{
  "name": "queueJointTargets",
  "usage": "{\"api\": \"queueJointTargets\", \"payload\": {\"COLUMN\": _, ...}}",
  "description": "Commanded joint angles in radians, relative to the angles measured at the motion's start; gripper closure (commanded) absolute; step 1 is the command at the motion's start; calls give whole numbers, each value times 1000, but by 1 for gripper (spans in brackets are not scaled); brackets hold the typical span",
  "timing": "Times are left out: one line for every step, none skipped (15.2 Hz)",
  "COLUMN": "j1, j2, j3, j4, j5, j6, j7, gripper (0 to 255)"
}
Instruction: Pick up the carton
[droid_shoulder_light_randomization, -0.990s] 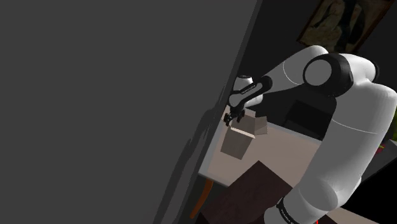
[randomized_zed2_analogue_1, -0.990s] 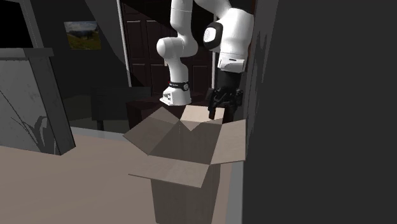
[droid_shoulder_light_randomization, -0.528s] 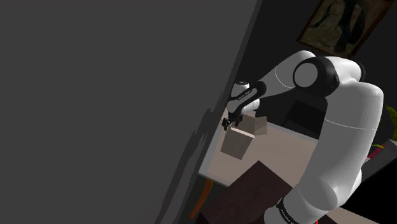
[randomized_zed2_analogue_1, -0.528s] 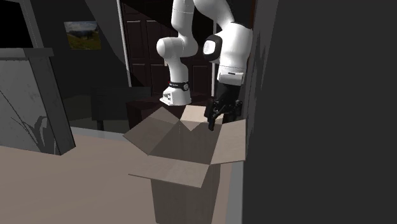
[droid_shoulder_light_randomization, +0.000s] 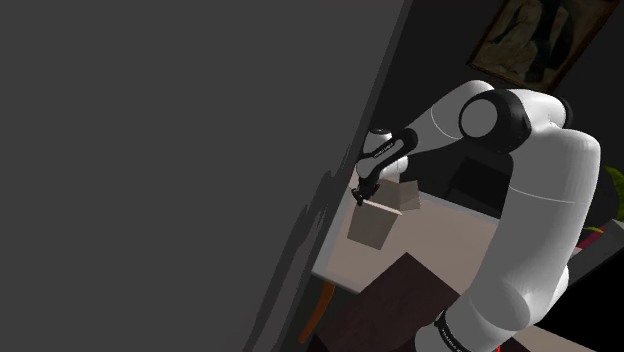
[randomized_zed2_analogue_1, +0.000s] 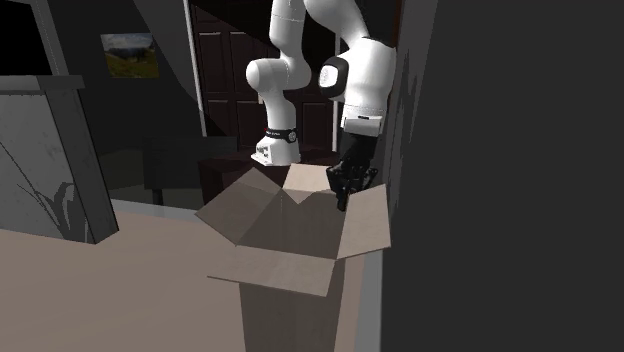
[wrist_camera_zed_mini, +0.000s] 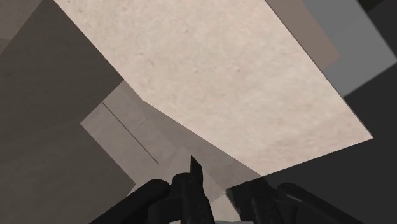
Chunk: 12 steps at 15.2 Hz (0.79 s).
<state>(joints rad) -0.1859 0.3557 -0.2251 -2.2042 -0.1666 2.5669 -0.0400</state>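
Note:
An open tan carton stands on a pale table close to a dark wall. In the second exterior view the carton has its flaps spread outward. My black gripper comes down at the carton's far right flap, next to the wall. In the shoulder view the gripper sits at the carton's upper rim. Seen from the wrist, the fingers are drawn together on a thin flap edge that stands between them, and the carton's broad flap stretches ahead. The gripper is shut on that flap.
A large dark wall runs right beside the carton and the hand. A dark stand sits at the table's near edge. A dark door and a small picture lie behind the arm.
The gripper came down from above the carton onto its flap by the wall and went from open to shut. The carton's flaps shifted slightly.

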Motion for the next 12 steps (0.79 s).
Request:
{"api": "queueJointTargets", "payload": {"j1": 0, "j2": 1, "j3": 0, "j4": -1, "j5": 0, "j6": 0, "j7": 0, "gripper": 255}}
{"api": "queueJointTargets", "payload": {"j1": 0, "j2": 0, "j3": -1, "j4": -1, "j5": 0, "j6": -1, "j7": 0, "gripper": 255}}
{"api": "queueJointTargets", "payload": {"j1": 1, "j2": 0, "j3": 0, "j4": 0, "j5": -1, "j6": -1, "j7": 2, "gripper": 255}}
{"api": "queueJointTargets", "payload": {"j1": 2, "j2": -11, "j3": -1, "j4": 0, "j5": -2, "j6": -12, "j7": 1, "gripper": 255}}
{"api": "queueJointTargets", "payload": {"j1": 3, "j2": -23, "j3": -2, "j4": -1, "j5": -3, "j6": -24, "j7": 0, "gripper": 255}}
{"api": "queueJointTargets", "payload": {"j1": 4, "j2": -34, "j3": -2, "j4": 0, "j5": -4, "j6": -35, "j7": -1, "gripper": 255}}
{"api": "queueJointTargets", "payload": {"j1": 5, "j2": -45, "j3": -3, "j4": 1, "j5": -5, "j6": -47, "j7": -2, "gripper": 255}}
{"api": "queueJointTargets", "payload": {"j1": 6, "j2": -56, "j3": -4, "j4": 1, "j5": -6, "j6": -58, "j7": -2, "gripper": 255}}
{"api": "queueJointTargets", "payload": {"j1": 7, "j2": -67, "j3": -4, "j4": 2, "j5": -6, "j6": -70, "j7": -3, "gripper": 255}}
{"api": "queueJointTargets", "payload": {"j1": 7, "j2": -78, "j3": -5, "j4": 4, "j5": -7, "j6": -82, "j7": -4, "gripper": 255}}
{"api": "queueJointTargets", "payload": {"j1": 8, "j2": -88, "j3": -5, "j4": 5, "j5": -8, "j6": -94, "j7": -5, "gripper": 255}}
{"api": "queueJointTargets", "payload": {"j1": 9, "j2": -99, "j3": -6, "j4": 7, "j5": -9, "j6": -106, "j7": -6, "gripper": 255}}
